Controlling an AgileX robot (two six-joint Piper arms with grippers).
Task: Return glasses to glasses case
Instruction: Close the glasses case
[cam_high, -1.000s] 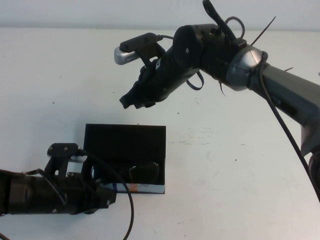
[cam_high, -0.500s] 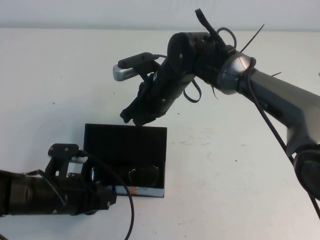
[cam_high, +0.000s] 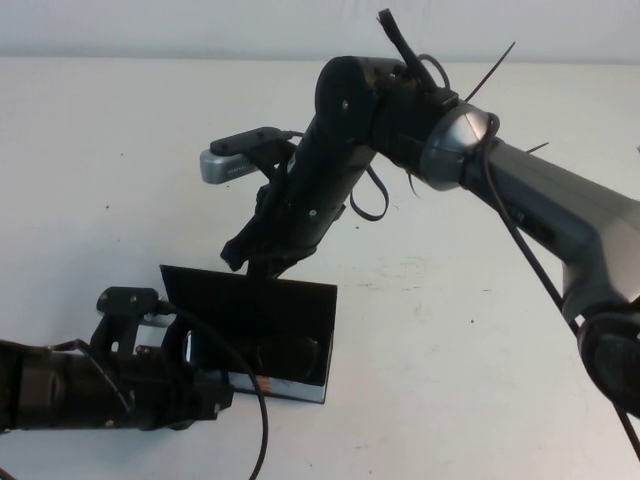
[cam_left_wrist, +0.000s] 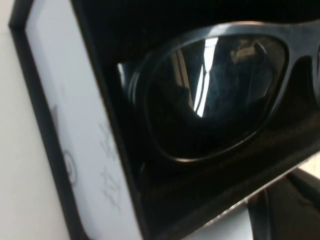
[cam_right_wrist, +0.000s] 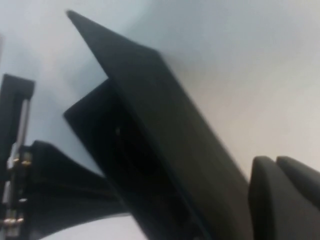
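Observation:
The black glasses case (cam_high: 250, 300) lies open at the table's front left, its lid tilted forward over the base. The dark-framed glasses (cam_high: 292, 352) lie inside the base, and one lens shows close up in the left wrist view (cam_left_wrist: 220, 95). My right gripper (cam_high: 248, 256) is shut and presses against the back of the raised lid (cam_right_wrist: 165, 125); its fingertips (cam_right_wrist: 285, 195) sit together. My left gripper (cam_high: 205, 385) is at the case's front left corner and rests shut against the outside of its front wall. Its fingers show outside the case's front wall.
The white table (cam_high: 450, 330) stretches to the right of and behind the case. The right arm (cam_high: 520, 190) reaches in from the right above the table's middle. The left arm (cam_high: 70, 385) lies along the front left edge.
My right gripper has moved down and to the left onto the lid's back edge. The lid has tipped forward from wide open to partly over the glasses. The left gripper has not moved.

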